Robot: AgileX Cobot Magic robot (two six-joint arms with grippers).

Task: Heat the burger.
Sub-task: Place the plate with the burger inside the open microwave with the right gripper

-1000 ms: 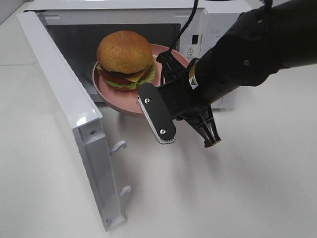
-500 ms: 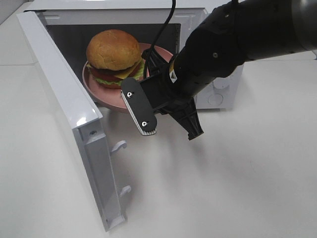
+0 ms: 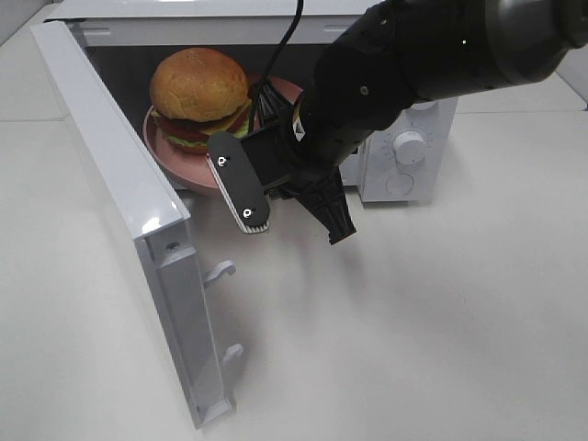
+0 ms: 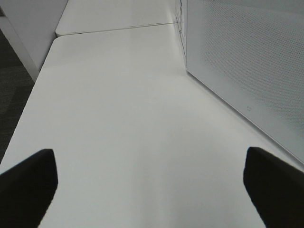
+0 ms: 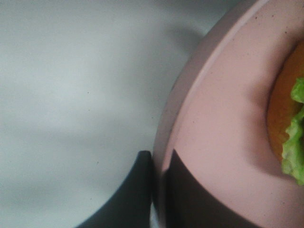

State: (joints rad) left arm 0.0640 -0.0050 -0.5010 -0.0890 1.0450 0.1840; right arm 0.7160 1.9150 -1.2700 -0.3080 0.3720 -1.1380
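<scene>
The burger point(image 3: 200, 92), with its orange-brown bun, sits on a pink plate point(image 3: 165, 152) at the mouth of the open microwave point(image 3: 404, 147), partly inside the cavity. My right gripper point(image 3: 262, 99) is shut on the plate's right rim. In the right wrist view its dark fingers point(image 5: 142, 190) pinch the plate's edge point(image 5: 213, 118), and the burger's lettuce point(image 5: 294, 142) shows at the frame edge. My left gripper point(image 4: 152, 185) is open over bare table, with nothing between its fingertips; it is out of the exterior high view.
The microwave door point(image 3: 119, 184) stands wide open to the left, its latch hooks pointing to the right. The left wrist view shows a meshed white panel point(image 4: 247, 61) close by. White table point(image 3: 413, 349) lies in front.
My right arm has moved left and toward the microwave, carrying the plate and burger deeper into the cavity. The left gripper has not changed.
</scene>
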